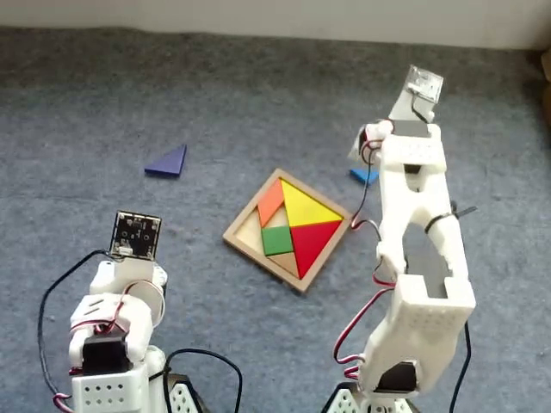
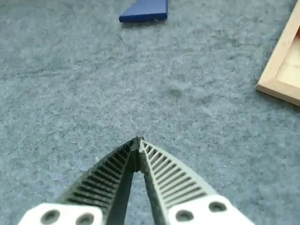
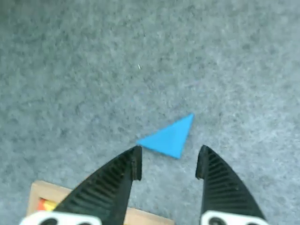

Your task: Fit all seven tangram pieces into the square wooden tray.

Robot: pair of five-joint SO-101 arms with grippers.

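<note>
The square wooden tray (image 1: 237, 234) lies mid-table, turned like a diamond. It holds an orange piece (image 1: 270, 203), a yellow triangle (image 1: 303, 208), a red triangle (image 1: 314, 241) and a green square (image 1: 276, 240); bare wood shows along its left side, and a small brown triangle lies at its lower side. A light blue triangle (image 3: 168, 137) lies flat on the carpet right of the tray. My right gripper (image 3: 168, 157) is open just above it, one finger on each side of its near edge. A dark blue triangle (image 1: 169, 162) lies far left. My left gripper (image 2: 138, 140) is shut and empty over bare carpet, with the dark blue piece (image 2: 144, 11) farther ahead.
Grey carpet covers the table. The right arm (image 1: 417, 224) stretches along the tray's right side and partly hides the light blue triangle (image 1: 363, 175). The left arm (image 1: 120, 310) is folded at the near left. A tray corner (image 2: 281, 70) lies off to the side of my left gripper.
</note>
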